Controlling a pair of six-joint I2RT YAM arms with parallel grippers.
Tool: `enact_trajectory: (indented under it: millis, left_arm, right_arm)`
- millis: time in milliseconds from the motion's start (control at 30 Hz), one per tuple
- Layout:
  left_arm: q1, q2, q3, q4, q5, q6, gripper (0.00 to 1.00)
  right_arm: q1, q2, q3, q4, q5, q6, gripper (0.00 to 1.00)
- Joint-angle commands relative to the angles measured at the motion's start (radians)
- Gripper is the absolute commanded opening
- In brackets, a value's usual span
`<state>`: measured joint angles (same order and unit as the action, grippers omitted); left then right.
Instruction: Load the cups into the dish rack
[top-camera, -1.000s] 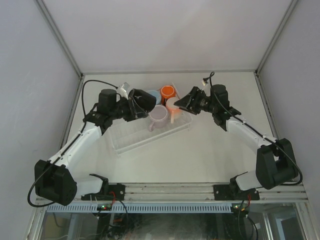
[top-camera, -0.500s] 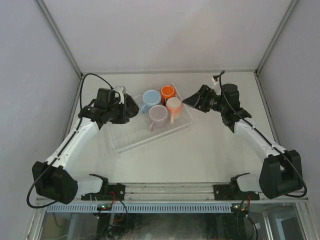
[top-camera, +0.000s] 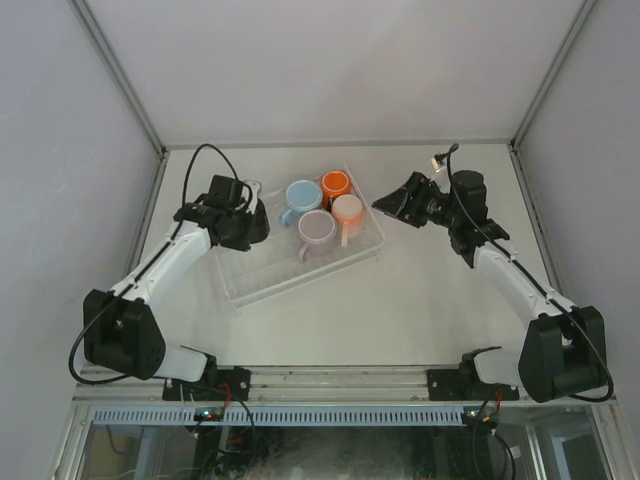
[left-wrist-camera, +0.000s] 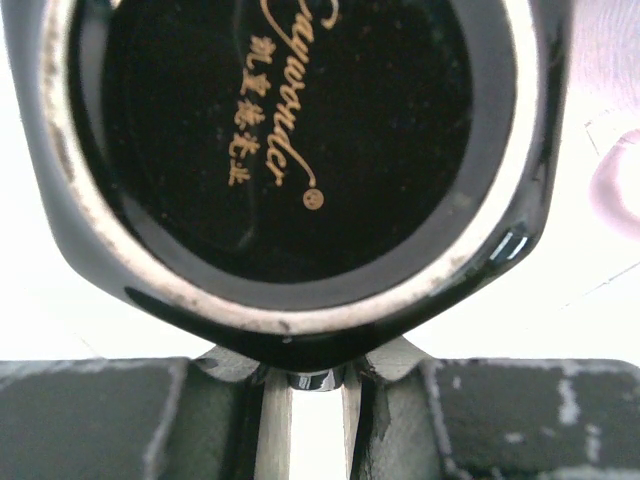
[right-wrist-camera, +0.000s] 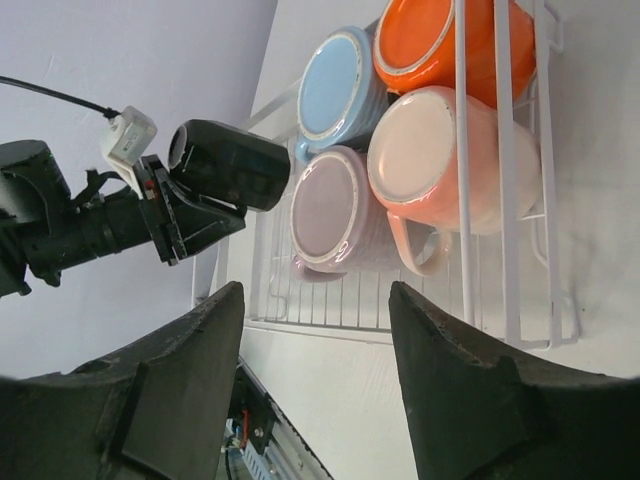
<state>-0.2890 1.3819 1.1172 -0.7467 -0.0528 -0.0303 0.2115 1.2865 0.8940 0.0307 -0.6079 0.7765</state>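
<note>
A black cup (top-camera: 256, 222) hangs over the left end of the dish rack (top-camera: 262, 280), with my left gripper (top-camera: 240, 213) shut on it. In the left wrist view its black base with gold lettering (left-wrist-camera: 290, 130) fills the frame, and the left gripper (left-wrist-camera: 308, 388) pinches its handle. Inside the rack stand a light blue cup (top-camera: 303, 195), an orange cup (top-camera: 336, 184), a peach-pink cup (top-camera: 347, 209) and a lilac cup (top-camera: 318, 228). My right gripper (top-camera: 386, 205) is open and empty, just right of the rack. Its wrist view shows the right gripper (right-wrist-camera: 315, 292), the lilac cup (right-wrist-camera: 335, 210) and the peach-pink cup (right-wrist-camera: 430, 160).
The near left half of the rack (right-wrist-camera: 300, 300) holds nothing. Enclosure walls and metal posts (top-camera: 150, 130) border the white table on the left, back and right. The arm bases sit on the rail (top-camera: 340, 380) at the near edge.
My left gripper has carried the black cup leftward, from beside the blue cup to the rack's left end. My right gripper has drawn back to the right from the peach-pink cup and opened wider.
</note>
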Motion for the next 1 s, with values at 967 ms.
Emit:
enact_trajectory:
  millis: [967]
  left_arm:
    - [0.028,0.294,0.161,0.223,0.070,0.069,0.01]
  right_arm:
    - [-0.073,-0.052,-0.032,0.028,-0.039,-0.014,0.59]
